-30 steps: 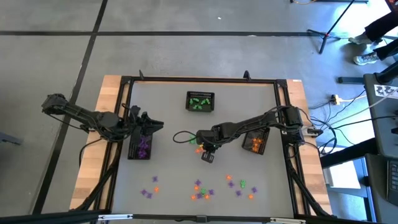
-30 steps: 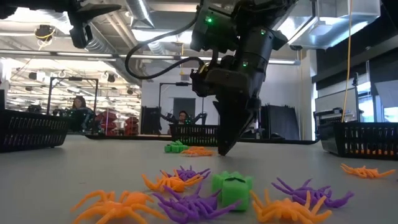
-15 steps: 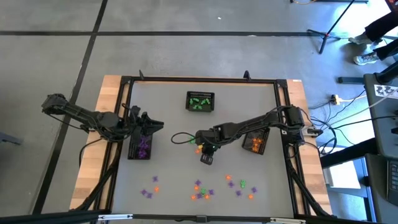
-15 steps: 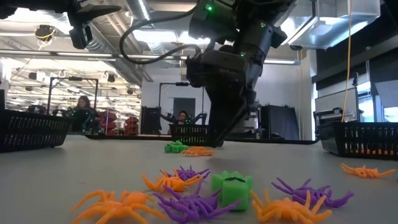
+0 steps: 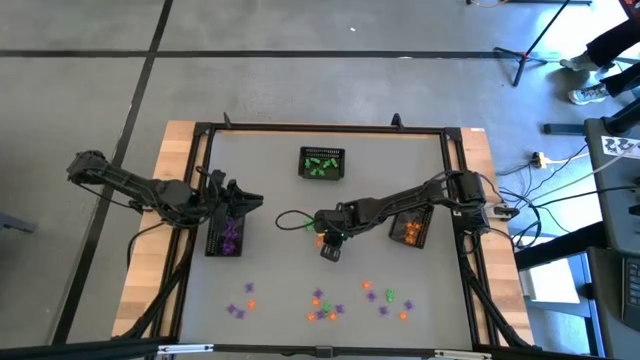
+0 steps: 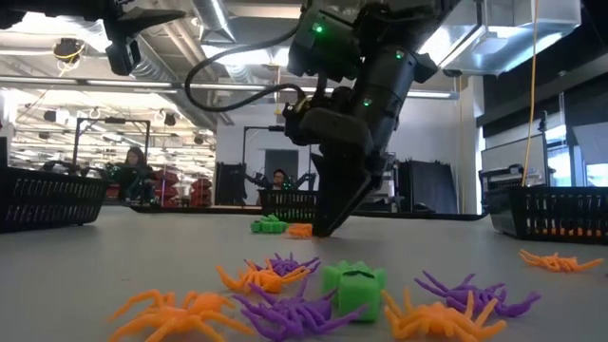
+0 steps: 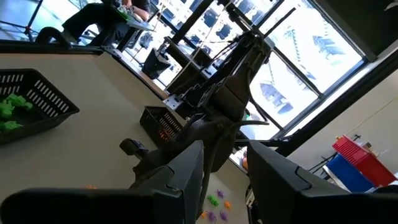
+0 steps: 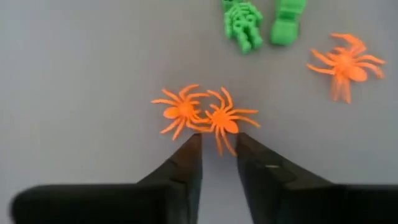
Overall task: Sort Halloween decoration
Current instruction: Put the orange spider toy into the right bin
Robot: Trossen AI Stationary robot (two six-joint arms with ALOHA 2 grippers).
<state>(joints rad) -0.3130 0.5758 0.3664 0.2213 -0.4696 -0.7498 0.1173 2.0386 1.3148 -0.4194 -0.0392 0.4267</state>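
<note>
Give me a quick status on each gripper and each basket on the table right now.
Right gripper: open, fingertips either side of an orange spider.
Left gripper: open, empty, above the purple basket.
Purple basket: holds purple pieces.
Green basket: holds green pieces.
Orange basket: holds orange pieces.

Two orange spiders point(image 8: 204, 116) lie flat with legs tangled, just ahead of my right fingertips. Beyond them lie a green skeleton point(image 8: 243, 22), a green piece point(image 8: 287, 17), perhaps a block, and another orange spider point(image 8: 346, 60).
</note>
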